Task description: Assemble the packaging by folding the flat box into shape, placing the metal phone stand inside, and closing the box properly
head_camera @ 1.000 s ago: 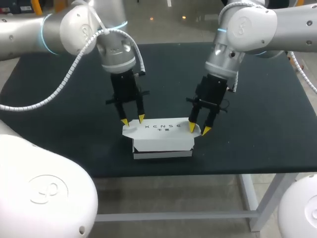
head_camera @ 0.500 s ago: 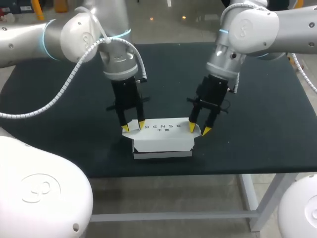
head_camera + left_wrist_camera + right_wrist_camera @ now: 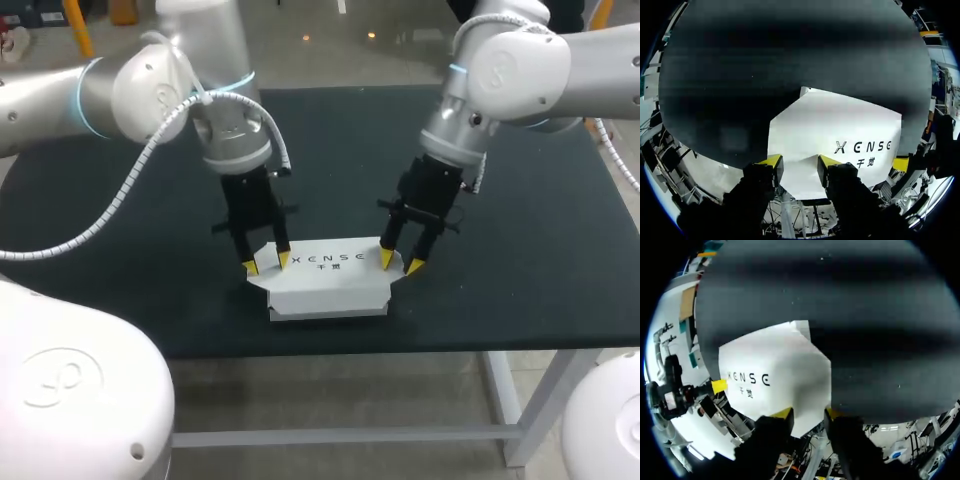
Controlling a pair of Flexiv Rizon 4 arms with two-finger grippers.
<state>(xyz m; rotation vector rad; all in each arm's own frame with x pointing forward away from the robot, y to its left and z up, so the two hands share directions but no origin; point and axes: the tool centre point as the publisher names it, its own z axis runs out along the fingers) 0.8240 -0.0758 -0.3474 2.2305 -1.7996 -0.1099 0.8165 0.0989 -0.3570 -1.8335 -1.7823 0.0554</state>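
The box lies between our two hands, near the front edge of the counter. Our left hand points steeply down from its bent arm. Its fingers are slightly parted and grip nothing, with the yellow tips set at the lid's left end flap. Our right hand mirrors it at the right end flap, equally parted and empty. The lid carries black lettering, which we leave unread. The box is smooth white cardboard, low and rectangular with angled flap corners, on a dark matte counter.
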